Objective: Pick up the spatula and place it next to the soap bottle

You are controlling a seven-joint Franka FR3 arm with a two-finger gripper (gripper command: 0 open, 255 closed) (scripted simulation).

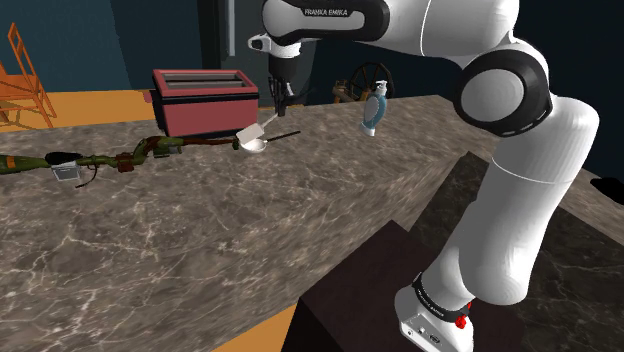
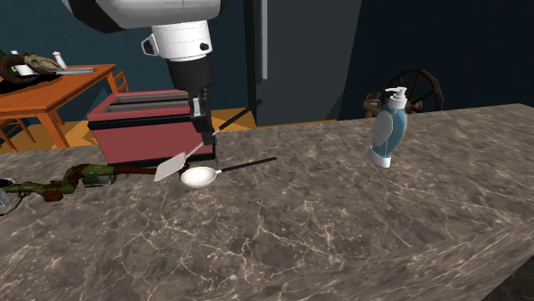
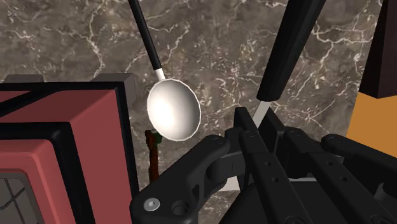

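Observation:
The spatula [image 2: 172, 166] has a white blade and a black handle [image 3: 291, 51]. My gripper [image 2: 204, 135] is shut on its thin neck just below the handle, beside the red toaster [image 2: 141, 128]. The spatula slants, its blade low over the marble counter and its handle pointing up and away. In the shoulder view the gripper [image 1: 282, 103] hangs above the blade [image 1: 250, 133]. The soap bottle [image 2: 389, 128], blue and white with a pump top, stands upright on the counter far off toward the second exterior view's right, also the soap bottle [image 1: 374, 110].
A white ladle [image 2: 199, 176] with a black handle lies on the counter right below the spatula blade, the ladle [image 3: 174, 110]. A long green-brown object [image 1: 130, 155] lies along the counter past the toaster [image 1: 203, 100]. An orange table [image 2: 51, 90] stands behind.

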